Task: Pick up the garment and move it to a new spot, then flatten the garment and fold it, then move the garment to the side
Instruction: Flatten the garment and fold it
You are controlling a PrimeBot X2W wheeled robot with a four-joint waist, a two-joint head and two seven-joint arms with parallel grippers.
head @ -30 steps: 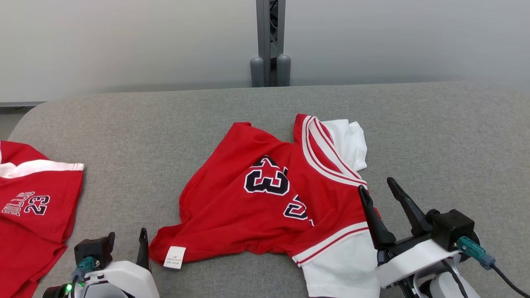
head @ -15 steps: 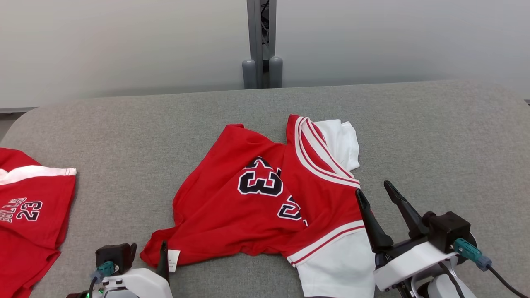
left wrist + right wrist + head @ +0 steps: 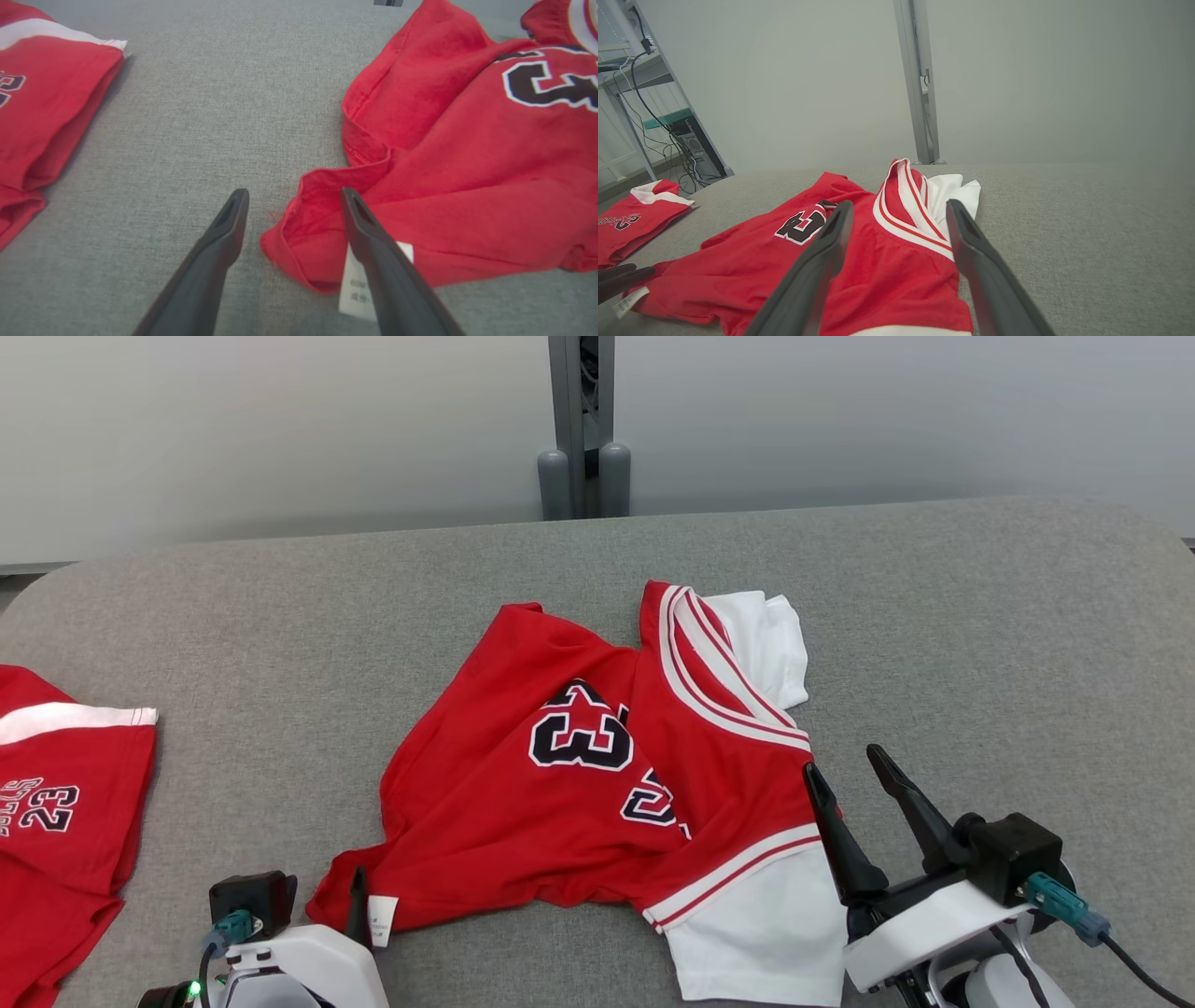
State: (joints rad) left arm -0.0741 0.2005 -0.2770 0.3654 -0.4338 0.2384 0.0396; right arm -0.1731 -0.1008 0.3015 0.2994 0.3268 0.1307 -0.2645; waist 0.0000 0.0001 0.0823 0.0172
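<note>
Crumpled red jersey (image 3: 523, 803) lies crosswise; its labelled hem corner sits between the left gripper (image 3: 294, 191)'s wide-spread, empty fingers. The right gripper (image 3: 844, 758) is likewise spread.

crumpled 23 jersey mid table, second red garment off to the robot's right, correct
No: the second red garment lies off to the robot's left, at the left edge of the head view. The crumpled 23 jersey is mid table, as you say.
</note>
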